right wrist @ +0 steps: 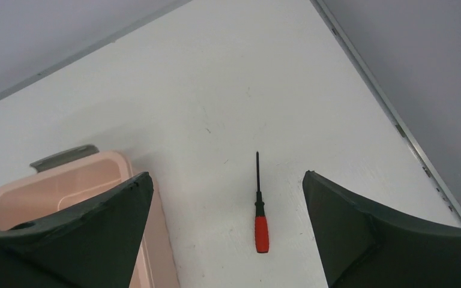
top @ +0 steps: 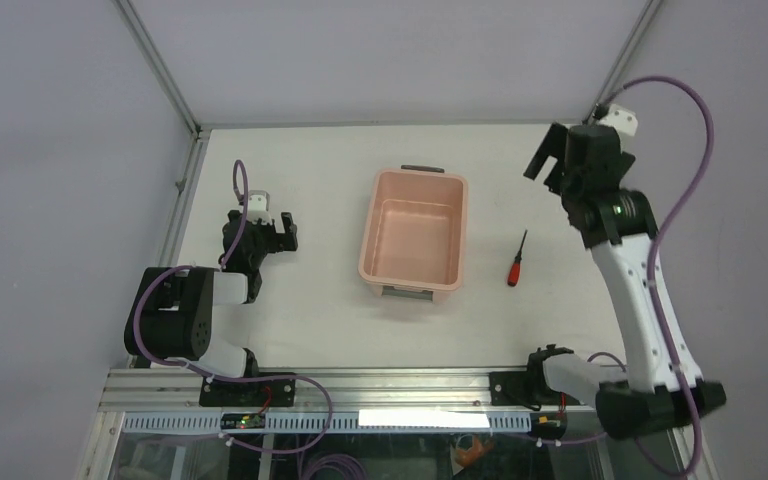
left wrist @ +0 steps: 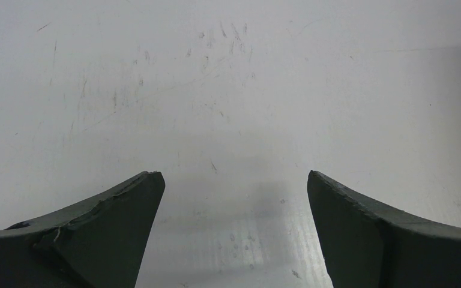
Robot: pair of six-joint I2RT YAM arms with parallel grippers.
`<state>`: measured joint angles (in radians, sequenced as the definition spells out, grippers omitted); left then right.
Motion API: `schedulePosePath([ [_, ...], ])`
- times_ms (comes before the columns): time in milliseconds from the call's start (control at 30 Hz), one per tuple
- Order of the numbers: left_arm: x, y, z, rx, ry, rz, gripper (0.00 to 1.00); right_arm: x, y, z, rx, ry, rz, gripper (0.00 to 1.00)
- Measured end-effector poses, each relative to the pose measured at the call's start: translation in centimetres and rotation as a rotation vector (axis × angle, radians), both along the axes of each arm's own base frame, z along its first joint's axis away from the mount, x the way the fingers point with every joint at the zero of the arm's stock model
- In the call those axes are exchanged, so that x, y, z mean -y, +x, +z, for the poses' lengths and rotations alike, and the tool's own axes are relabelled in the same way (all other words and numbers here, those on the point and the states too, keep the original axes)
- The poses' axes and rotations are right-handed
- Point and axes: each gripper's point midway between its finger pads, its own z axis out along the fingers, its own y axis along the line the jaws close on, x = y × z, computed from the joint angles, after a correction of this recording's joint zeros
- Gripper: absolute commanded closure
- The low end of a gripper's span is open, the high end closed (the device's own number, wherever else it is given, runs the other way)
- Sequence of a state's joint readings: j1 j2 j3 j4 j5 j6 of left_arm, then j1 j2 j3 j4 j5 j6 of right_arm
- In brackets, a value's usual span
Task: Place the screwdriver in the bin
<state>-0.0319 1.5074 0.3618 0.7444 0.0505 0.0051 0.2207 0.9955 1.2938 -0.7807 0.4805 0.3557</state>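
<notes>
Right gripper [top: 546,178] has its jaws spread wide with nothing between them, raised over the far right of the table [top: 310,320]. The screwdriver [top: 515,262] lies flat on the table to the right of the bin [top: 370,240], near it but not touching, with its red handle toward the arm bases and its shaft pointing to the far edge. Left gripper [top: 263,225] is also spread apart with nothing gripped, low over the table well left of the bin, which sits upright mid-table.

No legible text anywhere.
</notes>
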Motion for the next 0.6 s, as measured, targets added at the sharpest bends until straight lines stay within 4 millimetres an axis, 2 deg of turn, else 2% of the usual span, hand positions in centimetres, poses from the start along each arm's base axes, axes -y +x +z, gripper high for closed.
schedulePosePath([
  [67, 0.0, 0.0, 0.0, 0.000, 0.000, 0.000, 0.01, 0.2, 2.7, -0.1, -0.082, -0.003, -0.015, 0.01],
  [100, 0.0, 0.0, 0.0, 0.000, 0.000, 0.000, 0.01, 0.3, 4.0, -1.4, -0.146, 0.000, -0.014, 0.02],
  [167, 0.0, 0.0, 0.0, 0.000, 0.000, 0.000, 0.01, 0.4, 5.5, -5.7, -0.302, 0.022, 0.003, 0.06],
  [233, 0.0, 0.0, 0.0, 0.000, 0.000, 0.000, 0.01, 0.4, 5.6, -11.2, -0.479, 0.058, 0.022, 0.09],
  [267, 0.0, 0.0, 0.0, 0.000, 0.000, 0.000, 0.01, 0.3, 5.3, -13.4, -0.547, 0.075, 0.031, 0.10],
  [300, 0.0, 0.0, 0.0, 0.000, 0.000, 0.000, 0.01, 0.1, 4.5, -16.8, -0.647, 0.106, 0.043, 0.11],
  [333, 0.0, 0.0, 0.0, 0.000, 0.000, 0.000, 0.01, -0.1, 4.0, -18.3, -0.694, 0.118, 0.048, 0.12],
  [400, 0.0, 0.0, 0.0, 0.000, 0.000, 0.000, 0.01, -0.7, 1.8, -23.2, -0.848, 0.158, 0.065, 0.13],
  [533, 0.0, 0.0, 0.0, 0.000, 0.000, 0.000, 0.01, -1.4, -1.2, -28.1, -0.999, 0.193, 0.076, 0.19],
  [600, 0.0, 0.0, 0.0, 0.000, 0.000, 0.000, 0.01, -1.5, -2.4, -30.0, -1.053, 0.203, 0.076, 0.34],
])
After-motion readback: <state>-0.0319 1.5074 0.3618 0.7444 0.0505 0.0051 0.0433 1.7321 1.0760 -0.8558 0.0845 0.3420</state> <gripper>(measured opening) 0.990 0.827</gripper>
